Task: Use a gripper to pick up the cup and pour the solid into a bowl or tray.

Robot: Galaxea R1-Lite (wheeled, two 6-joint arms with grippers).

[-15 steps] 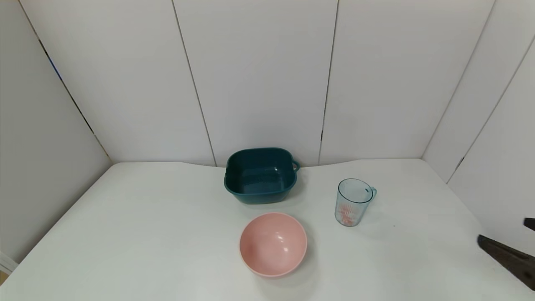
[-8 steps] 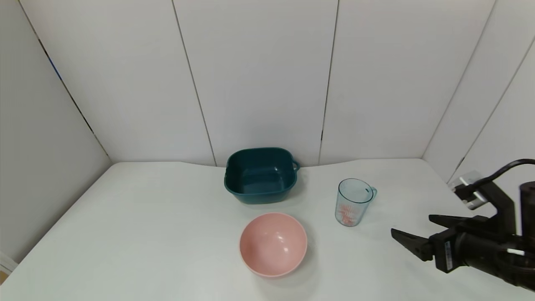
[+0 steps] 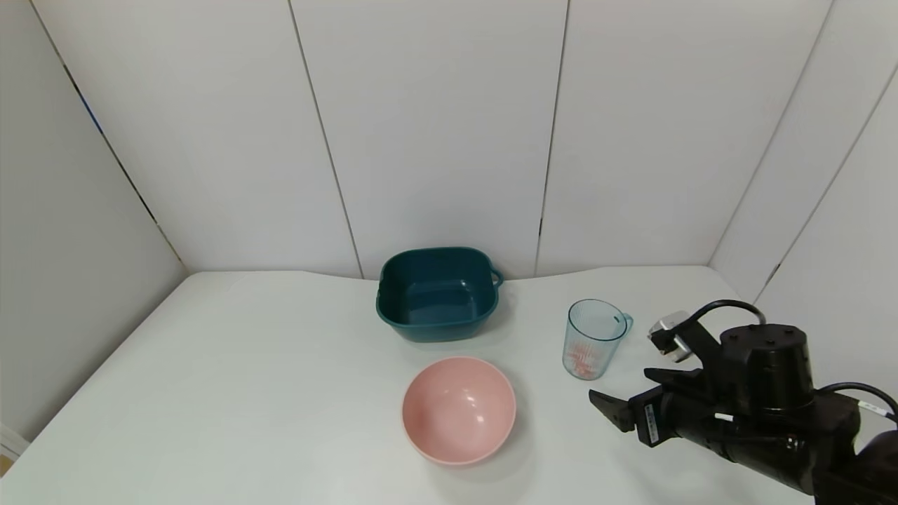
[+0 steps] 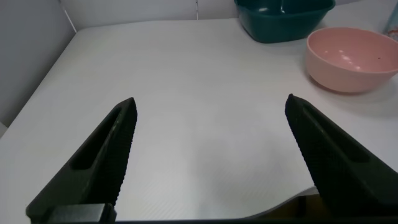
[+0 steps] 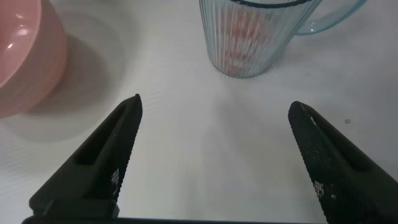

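The light-blue ribbed cup (image 3: 593, 340) stands upright on the white table, right of centre, handle to the right. The red-orange and white solid (image 3: 581, 356) lies in its bottom. The pink bowl (image 3: 459, 410) sits empty to the cup's front left. My right gripper (image 3: 619, 384) is open and empty, low over the table just front-right of the cup, fingers pointing left. In the right wrist view the cup (image 5: 249, 37) with the solid (image 5: 244, 28) stands a short way beyond the open gripper (image 5: 214, 102), and the bowl (image 5: 25, 56) is off to one side. My left gripper (image 4: 211, 99) is open and empty.
A dark teal square tub (image 3: 438, 294) with a handle stands by the back wall, behind the bowl. White wall panels close the table at the back and sides. The left wrist view shows the bowl (image 4: 351, 56), the tub (image 4: 283, 18) and the table's front edge (image 4: 298, 194).
My right arm has come in from the right edge of the head view and moved left toward the cup, fingers open. The cup, bowl and tub have not moved.
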